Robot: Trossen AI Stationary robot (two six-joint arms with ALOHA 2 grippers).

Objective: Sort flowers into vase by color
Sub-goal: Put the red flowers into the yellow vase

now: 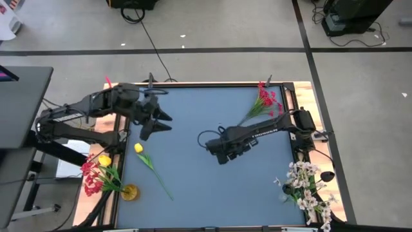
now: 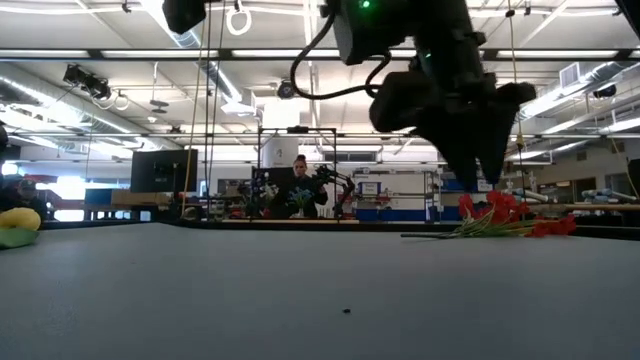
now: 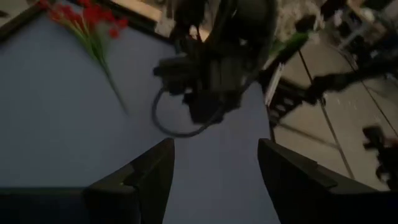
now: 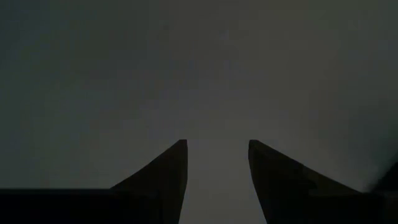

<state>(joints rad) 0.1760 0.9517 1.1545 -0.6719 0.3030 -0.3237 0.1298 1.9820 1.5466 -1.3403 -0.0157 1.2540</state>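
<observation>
Presently, in the high view: yellow tulip (image 1: pixel 139 149) lying at lower left of the tabletop (image 1: pixel 193 187); right gripper (image 1: pixel 222 156) hovering at centre, jaws parted, empty; left gripper (image 1: pixel 164 121) hovering upper left, jaws wide, empty; red flowers (image 1: pixel 268 98) lying upper right.

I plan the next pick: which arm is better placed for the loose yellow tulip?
Left. Its hand hangs open high over the table's upper left; the right hand is mid-table, farther away.
</observation>
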